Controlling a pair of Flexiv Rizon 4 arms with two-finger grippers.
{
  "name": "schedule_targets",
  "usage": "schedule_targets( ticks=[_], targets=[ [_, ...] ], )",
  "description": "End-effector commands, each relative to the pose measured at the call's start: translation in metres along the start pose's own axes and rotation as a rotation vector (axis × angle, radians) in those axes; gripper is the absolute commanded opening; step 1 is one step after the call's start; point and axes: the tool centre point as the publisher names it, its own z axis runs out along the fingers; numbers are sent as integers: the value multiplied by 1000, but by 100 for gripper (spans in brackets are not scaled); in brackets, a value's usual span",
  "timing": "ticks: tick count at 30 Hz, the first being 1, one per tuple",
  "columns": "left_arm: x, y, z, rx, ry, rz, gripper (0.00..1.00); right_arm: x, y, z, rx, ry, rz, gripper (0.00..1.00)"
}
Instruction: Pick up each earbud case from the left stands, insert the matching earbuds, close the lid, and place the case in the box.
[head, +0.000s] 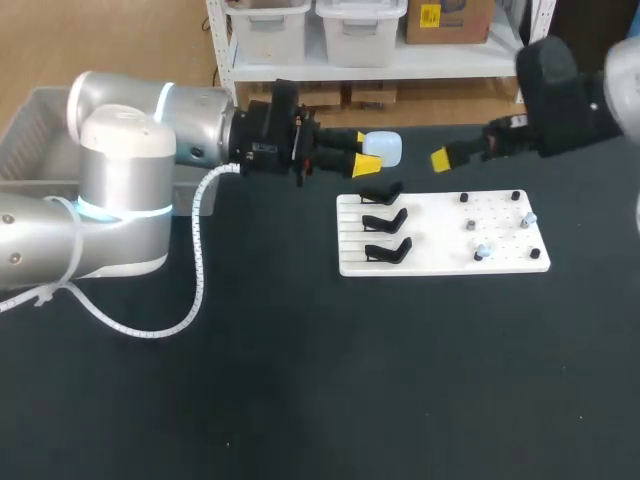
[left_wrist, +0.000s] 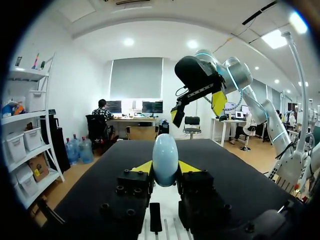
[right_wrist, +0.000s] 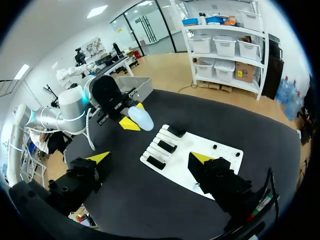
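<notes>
Standing at the counter's (head: 300, 380) left edge, the grey box (head: 30, 125) is largely masked by the left arm (head: 120, 150). The pale blue earbud case (head: 388, 148) is pinched between the left gripper's (head: 368, 152) fingers, just beyond the white board (head: 440, 255) with three black stands (head: 385, 221). The right gripper's (left_wrist: 198, 106) fingers are held spread.

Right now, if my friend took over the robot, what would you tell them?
Left tool shut on a pale blue earbud case, held above the table beside the white board.
Right tool open and empty, facing it.
All three black stands are empty.
Small pale earbuds sit at the board's other end.
Done: case picked up. Left: earbuds in, lid closed, case into the grey box.
</notes>
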Motion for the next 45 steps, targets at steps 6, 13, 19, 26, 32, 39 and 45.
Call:
schedule_targets(
  ticks=[6, 13, 19, 26, 32, 39, 45],
  targets=[
    [0, 1, 0, 2, 2, -1, 0, -19, 5, 31, -7, 59, 1, 100],
    [0, 1, 0, 2, 2, -1, 0, -24, 5, 44, -4, 90, 6, 100],
    [0, 1, 0, 2, 2, -1, 0, -24, 1, 56, 1, 108, 13, 100],
    [0, 1, 0, 2, 2, -1, 0, -26, 1, 64, 24, 115, 6, 100],
    [0, 1, 0, 2, 2, -1, 0, -27, -6, 71, 35, 124, 20, 100],
    [0, 1, 0, 2, 2, -1, 0, -27, -12, 75, 38, 133, 37, 100],
    [0, 1, 0, 2, 2, -1, 0, -27, -13, 79, 39, 139, 40, 100]
  ],
)
